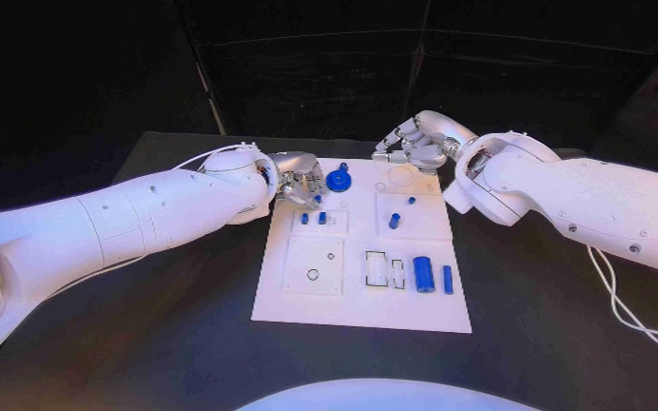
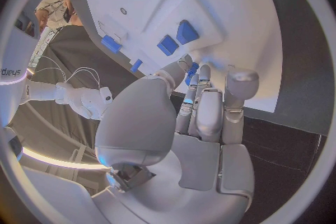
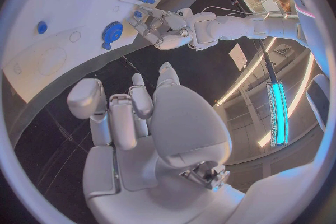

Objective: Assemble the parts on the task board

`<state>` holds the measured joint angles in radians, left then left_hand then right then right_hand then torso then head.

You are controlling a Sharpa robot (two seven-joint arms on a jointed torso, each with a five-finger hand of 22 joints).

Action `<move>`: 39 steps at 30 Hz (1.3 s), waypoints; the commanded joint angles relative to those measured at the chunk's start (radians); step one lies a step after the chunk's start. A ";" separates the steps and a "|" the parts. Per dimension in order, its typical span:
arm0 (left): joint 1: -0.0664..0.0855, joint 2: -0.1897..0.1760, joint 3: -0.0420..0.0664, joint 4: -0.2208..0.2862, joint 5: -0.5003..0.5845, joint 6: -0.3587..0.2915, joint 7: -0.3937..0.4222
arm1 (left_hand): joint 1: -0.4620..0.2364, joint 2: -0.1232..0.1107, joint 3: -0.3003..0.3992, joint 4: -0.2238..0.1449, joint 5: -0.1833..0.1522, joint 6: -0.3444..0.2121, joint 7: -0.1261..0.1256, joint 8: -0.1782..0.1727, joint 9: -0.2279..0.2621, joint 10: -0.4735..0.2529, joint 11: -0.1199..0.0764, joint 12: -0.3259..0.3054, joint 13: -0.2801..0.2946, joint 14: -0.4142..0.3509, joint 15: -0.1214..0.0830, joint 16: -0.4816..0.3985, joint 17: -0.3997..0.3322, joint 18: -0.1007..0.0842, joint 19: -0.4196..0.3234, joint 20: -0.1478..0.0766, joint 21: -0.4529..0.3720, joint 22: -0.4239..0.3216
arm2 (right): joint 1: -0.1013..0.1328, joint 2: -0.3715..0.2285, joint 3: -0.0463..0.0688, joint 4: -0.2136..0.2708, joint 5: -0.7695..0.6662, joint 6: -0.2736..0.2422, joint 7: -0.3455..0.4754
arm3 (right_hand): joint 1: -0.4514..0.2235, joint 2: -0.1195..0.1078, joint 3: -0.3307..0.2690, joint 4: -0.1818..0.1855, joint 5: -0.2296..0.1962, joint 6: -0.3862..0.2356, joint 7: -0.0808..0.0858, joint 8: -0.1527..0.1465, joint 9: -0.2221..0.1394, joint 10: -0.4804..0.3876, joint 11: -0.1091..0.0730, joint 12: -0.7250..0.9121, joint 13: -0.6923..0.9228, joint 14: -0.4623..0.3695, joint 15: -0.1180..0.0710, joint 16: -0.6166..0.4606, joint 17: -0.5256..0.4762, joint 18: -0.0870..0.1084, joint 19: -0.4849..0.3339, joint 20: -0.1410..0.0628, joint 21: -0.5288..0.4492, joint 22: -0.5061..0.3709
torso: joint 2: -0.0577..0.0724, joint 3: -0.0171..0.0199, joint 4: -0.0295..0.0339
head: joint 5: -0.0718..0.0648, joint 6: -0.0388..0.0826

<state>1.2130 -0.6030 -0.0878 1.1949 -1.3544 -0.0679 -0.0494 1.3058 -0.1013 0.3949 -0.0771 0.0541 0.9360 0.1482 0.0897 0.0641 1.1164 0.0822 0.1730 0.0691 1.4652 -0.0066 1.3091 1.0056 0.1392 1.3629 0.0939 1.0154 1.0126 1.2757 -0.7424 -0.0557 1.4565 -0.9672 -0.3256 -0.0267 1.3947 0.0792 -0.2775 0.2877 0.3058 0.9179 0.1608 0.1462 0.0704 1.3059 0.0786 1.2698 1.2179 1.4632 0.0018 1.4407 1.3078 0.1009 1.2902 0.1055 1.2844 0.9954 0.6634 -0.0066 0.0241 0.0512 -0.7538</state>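
The white task board (image 1: pixel 359 311) lies in the middle of the black table. A blue gear (image 1: pixel 338 181) sits near its far edge, and two small blue blocks (image 1: pixel 314 218) stand in front of it. My left hand (image 1: pixel 295 181) hovers over the board's far left corner, fingertips (image 2: pixel 187 70) part open around a small blue part (image 2: pixel 191 74) on the board (image 2: pixel 231 11). My right hand (image 1: pixel 412 149) hangs beyond the far edge with nothing in it and its fingers (image 3: pixel 122 112) loosely apart. The right wrist view looks across to the gear (image 3: pixel 112 31) and my left hand (image 3: pixel 167 25).
Nearer me on the board lie a blue cylinder (image 1: pixel 424 275) and a thin blue bar (image 1: pixel 447 279) beside rectangular slots. A short blue peg (image 1: pixel 395 222) stands mid-board. Bare black table surrounds the board on all sides.
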 commanded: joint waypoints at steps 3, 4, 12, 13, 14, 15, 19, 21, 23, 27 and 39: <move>0.001 0.001 0.001 -0.004 0.008 -0.009 0.005 | 0.000 -0.009 -0.006 0.002 -0.001 -0.011 0.002 -0.009 0.000 -0.009 0.001 -0.007 -0.001 0.002 0.003 -0.003 -0.003 -0.009 -0.004 0.004 -0.004 -0.001 | 0.002 0.000 0.001 -0.001 -0.001 -0.005 0.008 | 0.000 0.007 -0.006 -0.002 0.007 0.001 -0.003 0.004 0.000 -0.003 -0.006 -0.002 -0.002 0.061 -0.007 -0.006 0.052 0.010 -0.004 -0.004 -0.004 -0.001 | 0.000 0.0001 0.0002 | 0.000 0.000; 0.001 0.000 0.001 -0.004 0.008 -0.010 0.005 | 0.000 -0.009 -0.006 0.002 -0.001 -0.011 0.002 -0.009 0.000 -0.009 0.001 -0.007 -0.001 0.002 0.003 -0.003 -0.003 -0.009 -0.004 0.004 -0.004 -0.001 | 0.002 0.000 0.001 -0.001 -0.001 -0.005 0.008 | 0.000 0.007 -0.006 -0.002 0.007 0.001 -0.003 0.004 0.000 -0.003 -0.006 -0.002 -0.002 0.061 -0.007 -0.006 0.052 0.010 -0.004 -0.004 -0.004 -0.001 | 0.000 0.0001 0.0002 | 0.000 0.000; 0.001 -0.014 0.001 0.001 0.027 -0.016 0.009 | 0.000 -0.010 -0.010 0.003 -0.001 -0.016 0.005 -0.012 0.001 -0.019 0.004 -0.015 -0.001 0.000 0.005 -0.005 -0.010 -0.009 -0.006 0.004 -0.009 -0.004 | 0.002 -0.005 0.001 -0.010 -0.001 -0.005 -0.002 | 0.014 0.011 -0.006 -0.006 0.011 -0.001 -0.003 0.004 -0.001 -0.108 -0.007 -0.126 -0.137 0.055 -0.007 -0.024 0.028 0.020 -0.033 -0.004 -0.035 -0.055 | 0.000 0.0000 -0.0001 | -0.004 0.002; 0.001 -0.022 0.001 0.006 0.036 -0.020 0.012 | -0.001 -0.011 -0.012 0.004 -0.001 -0.016 0.006 -0.012 0.001 -0.023 0.006 -0.017 -0.001 -0.001 0.006 -0.006 -0.013 -0.008 -0.008 0.005 -0.013 -0.007 | 0.002 -0.007 0.001 -0.014 -0.002 -0.008 -0.006 | 0.029 0.014 -0.005 -0.008 0.013 -0.001 -0.003 0.005 0.000 -0.179 -0.008 -0.219 -0.236 0.048 -0.008 -0.042 0.004 0.027 -0.053 -0.005 -0.058 -0.092 | -0.001 -0.0005 0.0002 | -0.006 0.002; 0.002 -0.028 0.002 0.010 0.050 -0.024 0.014 | -0.004 -0.011 -0.016 0.007 -0.002 -0.016 0.008 -0.013 0.001 -0.027 0.007 -0.019 -0.001 -0.001 0.007 -0.008 -0.016 -0.008 -0.009 0.006 -0.016 -0.010 | 0.002 -0.009 0.001 -0.016 -0.004 -0.012 -0.008 | 0.041 0.015 -0.005 -0.010 0.014 -0.002 -0.003 0.006 0.000 -0.258 -0.007 -0.326 -0.347 0.041 -0.009 -0.060 -0.019 0.033 -0.070 -0.005 -0.080 -0.126 | -0.001 -0.0010 0.0010 | -0.007 0.004; 0.002 -0.034 0.002 0.012 0.068 -0.027 0.016 | -0.011 -0.013 -0.022 0.012 -0.002 -0.015 0.009 -0.013 0.002 -0.031 0.009 -0.022 -0.001 -0.002 0.008 -0.009 -0.019 -0.007 -0.011 0.007 -0.020 -0.013 | 0.002 -0.010 0.001 -0.017 -0.007 -0.014 -0.010 | 0.051 0.015 -0.007 -0.010 0.014 -0.002 -0.003 0.007 0.000 -0.290 -0.008 -0.384 -0.402 0.037 -0.009 -0.071 -0.031 0.035 -0.079 -0.005 -0.095 -0.146 | -0.001 -0.0012 0.0017 | -0.007 0.004; 0.012 -0.066 0.005 0.029 0.175 -0.045 0.027 | -0.019 -0.014 -0.036 0.019 -0.002 -0.015 0.012 -0.012 0.002 -0.038 0.010 -0.025 -0.001 -0.003 0.010 -0.009 -0.021 -0.006 -0.013 0.009 -0.025 -0.017 | 0.002 -0.020 0.001 -0.017 -0.035 -0.015 -0.021 | 0.116 0.021 -0.001 -0.019 0.007 0.028 -0.002 0.031 0.005 -0.380 -0.003 -0.593 -0.562 0.030 -0.008 -0.105 -0.073 0.040 -0.085 -0.007 -0.120 -0.179 | -0.001 0.0000 0.0011 | -0.006 0.006; 0.018 -0.085 0.006 0.039 0.232 -0.057 0.039 | -0.021 -0.013 -0.042 0.022 -0.002 -0.013 0.013 -0.012 0.003 -0.040 0.011 -0.026 0.000 -0.003 0.011 -0.009 -0.022 -0.006 -0.013 0.010 -0.028 -0.019 | 0.002 -0.025 0.001 -0.016 -0.061 -0.008 -0.027 | 0.160 0.018 0.004 -0.035 -0.011 0.030 -0.002 0.036 0.005 -0.371 0.005 -0.678 -0.642 0.033 -0.009 -0.108 -0.075 0.038 -0.076 -0.005 -0.120 -0.176 | -0.001 0.0000 0.0002 | -0.007 0.008; 0.025 -0.108 0.006 0.052 0.301 -0.072 0.057 | -0.021 -0.012 -0.046 0.024 -0.001 -0.009 0.014 -0.010 0.004 -0.042 0.013 -0.027 0.000 -0.005 0.012 -0.012 -0.030 -0.003 -0.018 0.010 -0.040 -0.029 | 0.002 -0.032 0.001 -0.015 -0.105 0.004 -0.035 | 0.206 0.014 0.011 -0.053 -0.021 0.032 0.004 0.039 0.003 -0.354 0.002 -0.744 -0.710 0.035 -0.006 -0.109 -0.077 0.038 -0.068 -0.005 -0.118 -0.170 | -0.001 -0.0006 -0.0001 | -0.011 0.010; 0.033 -0.157 0.006 0.086 0.477 -0.112 0.128 | -0.015 0.000 -0.054 0.028 0.000 0.013 0.018 0.001 0.007 -0.041 0.018 -0.025 0.002 -0.012 0.017 -0.021 -0.049 0.002 -0.031 0.014 -0.071 -0.056 | 0.001 -0.047 0.000 -0.015 -0.211 0.027 -0.049 | 0.268 0.013 0.027 -0.080 -0.042 0.045 -0.002 0.045 0.001 -0.293 -0.001 -0.824 -0.807 0.041 -0.007 -0.102 -0.067 0.032 -0.046 -0.005 -0.101 -0.142 | -0.001 -0.0015 0.0009 | -0.019 0.015; 0.033 -0.250 0.001 0.228 1.076 -0.176 0.372 | 0.006 0.030 -0.052 0.033 0.003 0.083 0.018 0.040 0.011 0.036 0.008 0.027 0.020 -0.054 0.011 -0.073 -0.152 0.028 -0.094 0.013 -0.202 -0.168 | -0.021 -0.089 0.000 0.021 -0.558 0.073 -0.122 | 0.292 -0.002 0.033 -0.083 -0.072 0.079 -0.010 0.041 -0.003 -0.263 0.000 -0.943 -0.929 0.043 -0.006 -0.100 -0.064 0.028 -0.035 -0.004 -0.090 -0.123 | -0.002 -0.0027 -0.0044 | -0.071 0.018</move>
<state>1.2460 -0.8509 -0.0865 1.4096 -0.5319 -0.2077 0.2018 1.3121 -0.0802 0.3449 -0.0498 0.0542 1.0147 0.1660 0.1276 0.0742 1.1456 0.0892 0.1940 0.0882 1.4163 0.0051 1.2426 0.8660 0.1552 1.2765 0.1074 0.8264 0.8562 1.2545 -0.8302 -0.0565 1.4702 -1.3698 -0.2836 -0.1042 1.6858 0.0859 -0.2415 0.2019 0.2394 0.9913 0.1485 0.1909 0.0687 1.0489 0.0750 0.3325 0.2947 1.4668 -0.0019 1.3361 1.2455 0.1326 1.2510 0.1014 1.1880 0.8718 0.6626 -0.0095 0.0233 -0.0132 -0.7361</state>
